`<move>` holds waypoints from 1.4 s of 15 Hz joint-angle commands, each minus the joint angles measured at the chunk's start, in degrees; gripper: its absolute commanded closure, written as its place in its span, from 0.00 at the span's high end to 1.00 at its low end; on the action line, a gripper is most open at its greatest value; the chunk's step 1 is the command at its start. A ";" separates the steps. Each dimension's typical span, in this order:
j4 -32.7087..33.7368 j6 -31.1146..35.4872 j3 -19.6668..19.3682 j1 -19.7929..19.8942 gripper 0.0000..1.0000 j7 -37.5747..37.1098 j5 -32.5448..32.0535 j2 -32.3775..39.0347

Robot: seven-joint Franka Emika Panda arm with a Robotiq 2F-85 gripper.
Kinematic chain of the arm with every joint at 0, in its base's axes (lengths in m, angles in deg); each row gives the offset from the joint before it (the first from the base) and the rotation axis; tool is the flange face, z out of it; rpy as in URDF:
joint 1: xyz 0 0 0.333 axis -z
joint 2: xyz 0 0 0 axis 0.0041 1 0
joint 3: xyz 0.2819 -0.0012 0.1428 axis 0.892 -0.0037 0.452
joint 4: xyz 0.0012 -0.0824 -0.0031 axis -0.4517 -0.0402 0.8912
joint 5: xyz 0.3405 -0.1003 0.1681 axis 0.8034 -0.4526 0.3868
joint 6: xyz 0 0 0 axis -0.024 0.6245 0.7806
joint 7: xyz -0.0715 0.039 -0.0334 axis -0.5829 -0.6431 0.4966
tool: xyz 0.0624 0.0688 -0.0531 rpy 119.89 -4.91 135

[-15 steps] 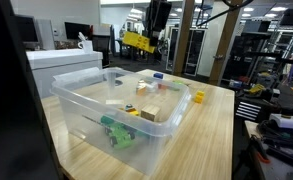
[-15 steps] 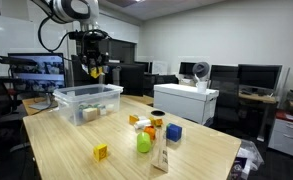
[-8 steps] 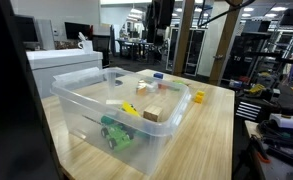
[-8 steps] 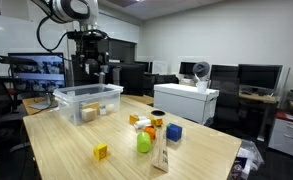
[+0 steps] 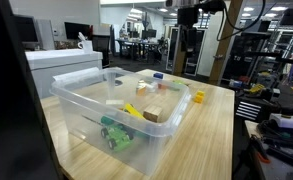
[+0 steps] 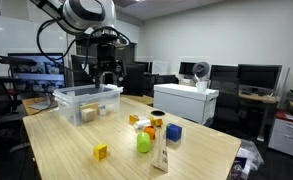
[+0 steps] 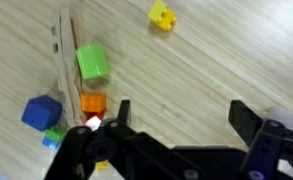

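Arm (image 6: pixel 83 12) left bin (image 6: pixel 86 101) | end effector (image 7: pixel 178 112) spread | one green block (image 7: pixel 93 63), one blue block (image 7: pixel 41 112), one yellow block (image 7: pixel 162 14)

Open-plan lab-office, evenly lit. A light wood-grain bench (image 6: pixel 66 150) spreads below the end effector (image 6: pixel 108 76). Behind the end effector runs a pale plain wall (image 6: pixel 226 35). Dark monitors (image 6: pixel 251 76) sit on desks well off to its side, with a white cabinet (image 6: pixel 186 102) nearer in. In an exterior view, a wooden post (image 5: pixel 223 55) stands near the end effector and dark metal racks (image 5: pixel 254 60) lie beyond it. Far behind are ceiling lights (image 5: pixel 136 12) over a bright work area
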 commanded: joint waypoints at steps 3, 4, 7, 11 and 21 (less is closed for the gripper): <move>-9.40 -0.98 -1.97 4.07 1.00 -16.25 -5.32 -2.17; -11.18 -1.09 -1.93 4.29 1.00 -19.44 -5.03 -2.37; -17.00 1.14 -2.40 5.27 1.00 -27.85 -4.84 -1.89; -20.59 8.22 -3.53 6.52 1.00 -34.59 -5.52 2.61; -17.40 25.81 -6.35 6.25 1.00 -39.07 -9.11 20.11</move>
